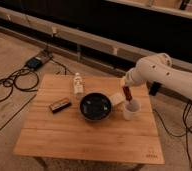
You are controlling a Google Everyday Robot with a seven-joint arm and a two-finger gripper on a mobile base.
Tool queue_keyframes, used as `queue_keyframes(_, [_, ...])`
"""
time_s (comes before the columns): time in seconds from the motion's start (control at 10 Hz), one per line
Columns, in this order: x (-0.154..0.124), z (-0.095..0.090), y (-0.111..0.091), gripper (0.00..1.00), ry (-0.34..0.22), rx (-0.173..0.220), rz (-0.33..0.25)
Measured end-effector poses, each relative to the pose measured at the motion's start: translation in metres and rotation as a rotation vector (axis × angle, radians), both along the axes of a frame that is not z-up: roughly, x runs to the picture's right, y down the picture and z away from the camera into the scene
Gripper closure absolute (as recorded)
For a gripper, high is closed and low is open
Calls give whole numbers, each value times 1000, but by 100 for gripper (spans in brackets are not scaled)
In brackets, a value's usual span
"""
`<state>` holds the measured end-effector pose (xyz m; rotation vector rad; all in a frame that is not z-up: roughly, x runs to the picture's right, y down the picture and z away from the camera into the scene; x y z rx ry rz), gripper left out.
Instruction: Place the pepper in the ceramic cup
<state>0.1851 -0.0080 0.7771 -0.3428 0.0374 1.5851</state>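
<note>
The white ceramic cup (pixel 131 111) stands on the wooden table (pixel 84 135), just right of the black bowl (pixel 95 106). My gripper (pixel 127 93) hangs at a tilt from the white arm, directly above the cup's mouth. A reddish-brown pepper (pixel 127 95) hangs upright at the gripper's tip, its lower end at the cup's rim.
A small clear bottle (pixel 77 83) stands at the table's back left. A flat dark bar (pixel 60 105) lies left of the bowl. A pale flat piece (pixel 118 98) lies between the bowl and the cup. Cables and a power box (pixel 36 62) lie on the floor to the left.
</note>
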Motion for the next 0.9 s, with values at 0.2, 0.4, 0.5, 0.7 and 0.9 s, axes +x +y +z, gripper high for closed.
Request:
queue_keyframes(0.2, [10,0,13,100,10,-2,24])
queue_keyframes(0.4, [12,3,24,100,9,1,35])
queue_keyframes(0.5, [13,5,28,97,10,2,35])
queue_keyframes(0.7, [13,7,36,78,6,5,34])
queue_keyframes(0.9, [12,6,40,58,2,10,30])
